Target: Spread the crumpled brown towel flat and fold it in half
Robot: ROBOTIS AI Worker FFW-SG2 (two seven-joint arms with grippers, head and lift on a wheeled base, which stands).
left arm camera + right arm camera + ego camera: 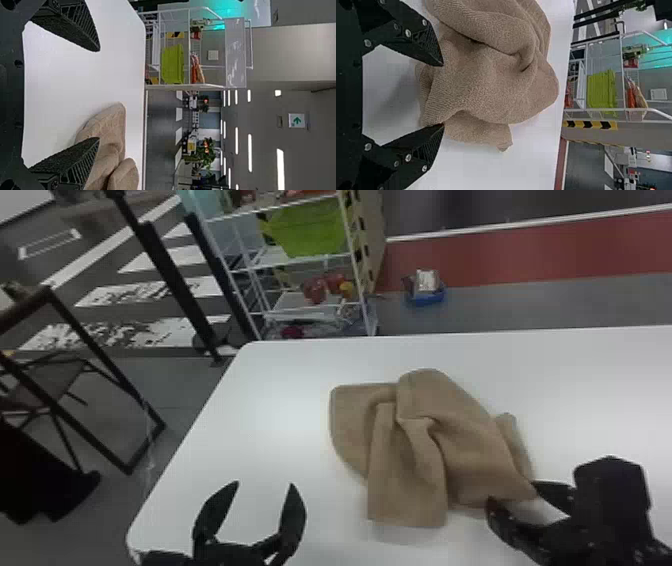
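The brown towel lies crumpled on the white table, with raised folds across its middle. My left gripper stands open to the left of the towel's near end, nothing between its fingers. Open as well, my right gripper is at the towel's near right corner, its fingertips on either side of that corner. In the left wrist view my left gripper is open, with the towel beyond one finger. In the right wrist view the towel extends from the fingertips of my open right gripper.
Behind the table's far edge stands a white wire rack holding a green bin. A small blue container sits on the floor beyond. Dark-framed furniture is to the left of the table.
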